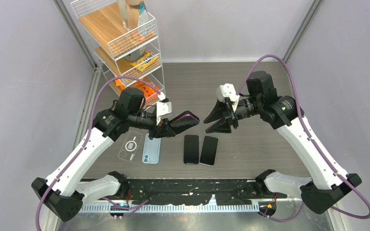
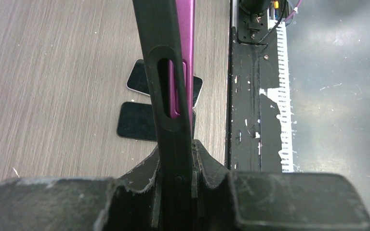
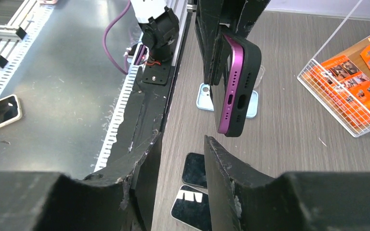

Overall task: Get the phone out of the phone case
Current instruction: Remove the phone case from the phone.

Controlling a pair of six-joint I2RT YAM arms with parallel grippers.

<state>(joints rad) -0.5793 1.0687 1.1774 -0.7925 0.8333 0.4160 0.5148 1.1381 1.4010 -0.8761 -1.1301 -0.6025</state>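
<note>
The phone, purple (image 3: 230, 77), sits inside a black phone case (image 3: 250, 62) that is held on edge above the table. My left gripper (image 1: 165, 129) is shut on one end of the cased phone (image 1: 185, 121). In the left wrist view the black case (image 2: 164, 72) runs up from between the fingers (image 2: 207, 166), with the purple phone edge (image 2: 188, 43) beside it. My right gripper (image 1: 206, 125) is open, just right of the phone's free end and apart from it. In the right wrist view its gripper (image 3: 182, 140) holds nothing, and the phone hangs just beyond the tips.
Two dark phones (image 1: 191, 149) (image 1: 209, 150) lie face up on the table below the grippers. A clear case (image 1: 131, 146) and a light-blue phone (image 1: 151, 148) case lie to their left. A wire rack (image 1: 125, 43) with orange boxes stands at the back left.
</note>
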